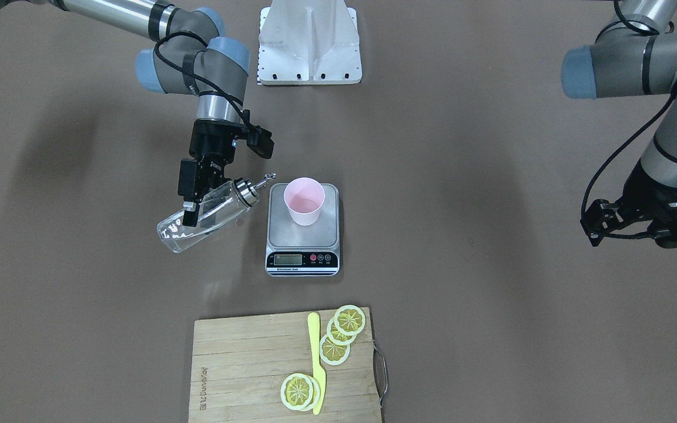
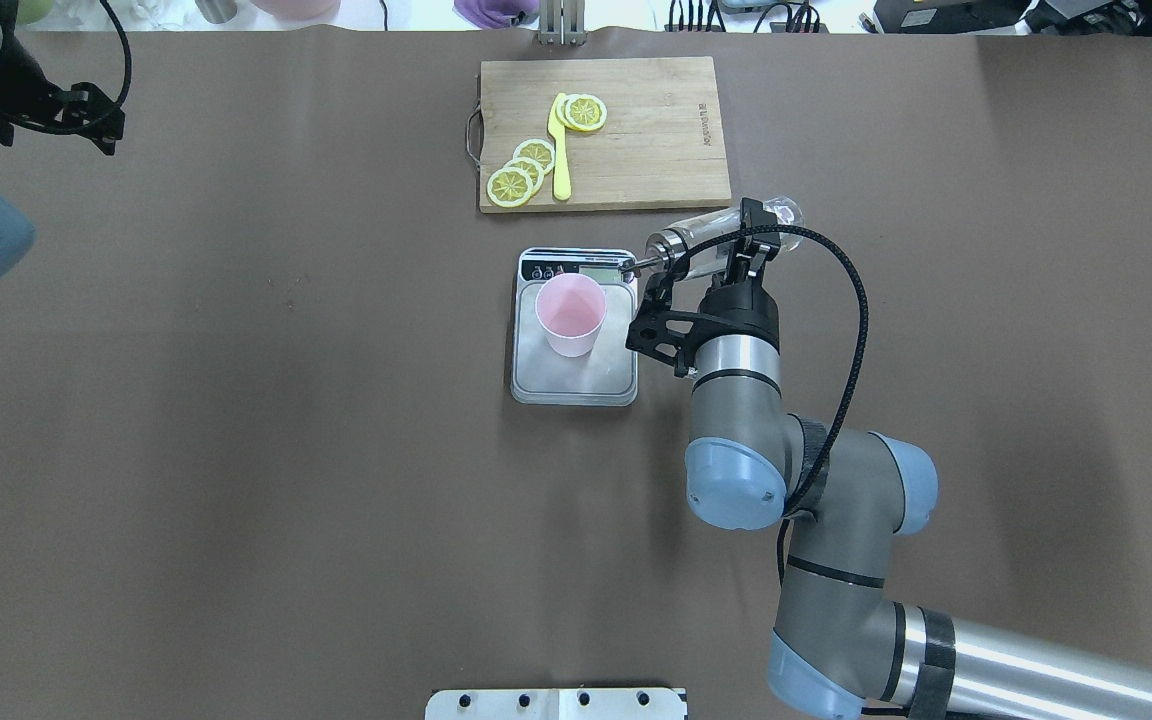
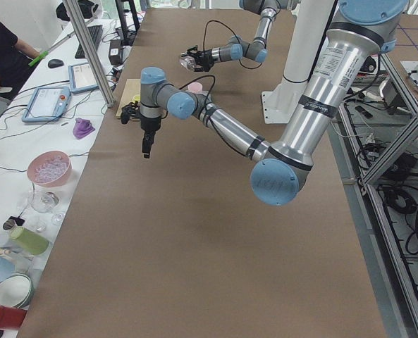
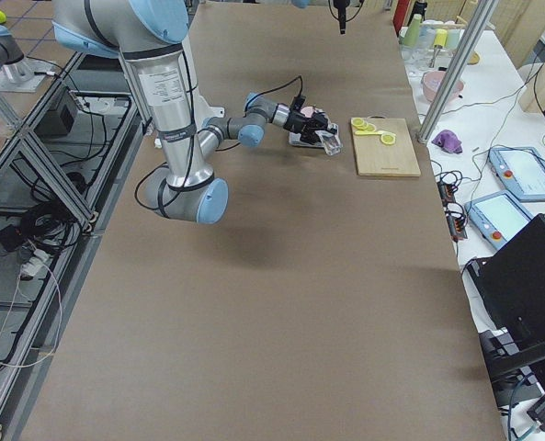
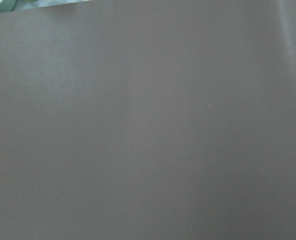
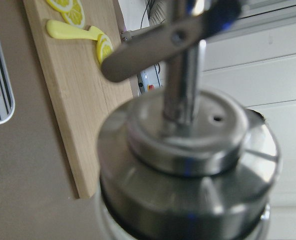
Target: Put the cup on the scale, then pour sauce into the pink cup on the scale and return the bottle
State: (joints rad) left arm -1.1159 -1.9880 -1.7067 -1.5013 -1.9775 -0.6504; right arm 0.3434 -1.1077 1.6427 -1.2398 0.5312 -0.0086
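The pale pink cup [image 1: 304, 201] stands upright on the steel platform of the scale [image 1: 287, 238] and also shows in the overhead view [image 2: 570, 314]. My right gripper [image 1: 193, 212] is shut on the clear glass bottle [image 1: 221, 214], which is tilted almost level beside the scale. The bottle's metal pourer cap [image 1: 247, 191] points toward the cup, and its spout tip is near the scale's corner, short of the cup's rim. Clear sauce lies inside the bottle. The cap [image 6: 187, 165] fills the right wrist view. My left gripper [image 3: 146, 146] hangs over bare table far away; it is empty, but I cannot tell whether it is open or shut.
A wooden cutting board [image 1: 244, 364] with lemon slices [image 1: 349, 320] and a yellow knife [image 1: 315, 358] lies beyond the scale on the operators' side. The robot's white base [image 1: 309, 44] is behind the scale. The left wrist view shows mostly brown table [image 5: 148, 130].
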